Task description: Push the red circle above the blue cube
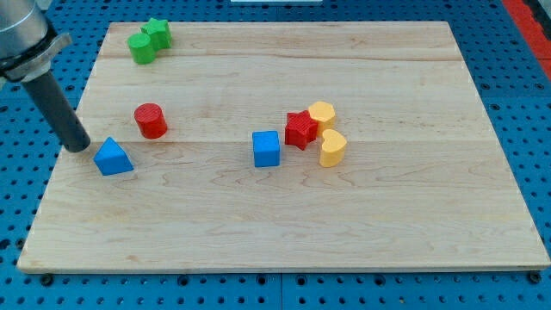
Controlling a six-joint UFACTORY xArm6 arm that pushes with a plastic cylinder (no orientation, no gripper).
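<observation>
Wooden board point(284, 232) lying on a blue pegboard surface point(534, 103).

Red circle point(150, 120): sitting left of centre.
Blue cube point(266, 148): sitting mid-board, well apart to its right.
Blue triangle point(113, 158): lying just below the circle.
My tip point(79, 146): moving just left of the triangle; a bare rod, carrying no pincer.
Red star point(300, 129) and two yellow blocks point(322, 114) point(332, 147): crowding the cube's upper right.
Two green blocks point(142, 47) point(157, 33): sitting upper left.
</observation>
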